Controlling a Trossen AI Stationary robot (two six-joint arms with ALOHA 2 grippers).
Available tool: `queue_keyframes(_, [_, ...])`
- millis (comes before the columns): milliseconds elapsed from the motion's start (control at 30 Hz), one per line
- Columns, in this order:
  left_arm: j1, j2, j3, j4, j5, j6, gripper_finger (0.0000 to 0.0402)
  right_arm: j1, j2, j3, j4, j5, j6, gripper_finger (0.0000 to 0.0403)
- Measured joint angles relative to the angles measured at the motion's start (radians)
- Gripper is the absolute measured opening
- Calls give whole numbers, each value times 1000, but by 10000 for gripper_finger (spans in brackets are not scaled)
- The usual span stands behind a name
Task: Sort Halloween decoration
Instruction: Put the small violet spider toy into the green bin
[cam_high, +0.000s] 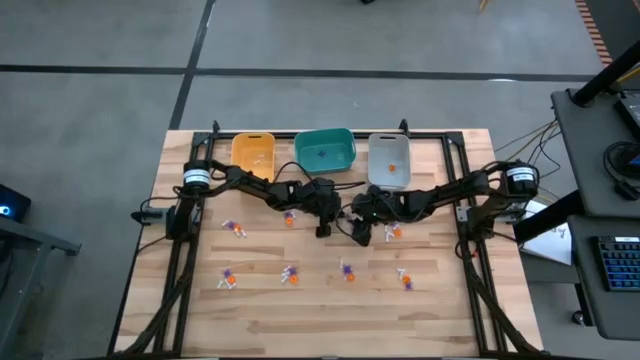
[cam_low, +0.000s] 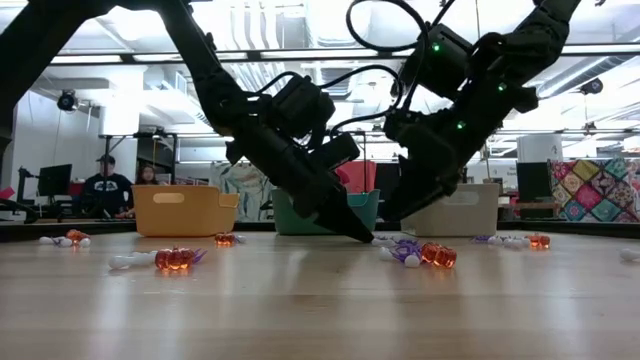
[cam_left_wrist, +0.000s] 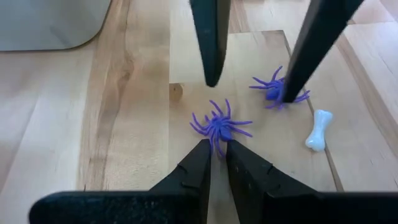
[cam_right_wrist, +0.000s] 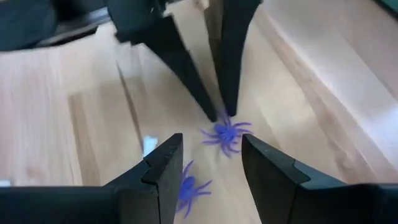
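Table (cam_high: 320, 310): wood top w/ black frame, both arms reach in to its middle.
Bins: 3 in a row at the far edge, beyond both grippers; yellow bin (cam_high: 253, 152), teal bin (cam_high: 325, 150), grey bin (cam_high: 389, 160) w/ 1 orange bit inside.
Left gripper (cam_left_wrist: 215, 151): tips down on the table, fingers nearly together, a thin gap between; they pinch at a leg of purple spider (cam_left_wrist: 217, 126), grip not clear.
Right gripper (cam_right_wrist: 211, 155): faces the left gripper tip to tip, fingers part open, nothing between them; same spider sits just ahead of its tips.
2nd purple spider (cam_left_wrist: 273, 90): on the table below a right finger, not touching it.
White bone (cam_left_wrist: 318, 130): near the 2nd spider, apart from both grippers.
Other trinkets (cam_high: 290, 275): orange, purple, white bits scattered on the near side, well apart from the grippers.
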Motion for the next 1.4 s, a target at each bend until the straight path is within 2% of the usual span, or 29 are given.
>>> queue_keyframes(133, [-2, -10, -1, -5, 6, -8, 38, -9, 1, 0, -7, 6, 128, 150])
queue_keyframes(300, [-2, -37, -5, -29, 68, -23, 38, -15, 1, 0, -18, 4, 356, 136])
queue_keyframes(400, [-3, -45, -4, -15, 80, -18, 38, -15, 1, 0, -18, -8, 425, 130])
queue_keyframes(1100, [10, 21, -1, 66, 57, -31, 38, -40, 6, 0, -14, -18, 527, 128])
queue_keyframes(1400, [11, 26, 0, 66, 57, -41, 38, -48, 60, 0, 5, -21, 543, 128])
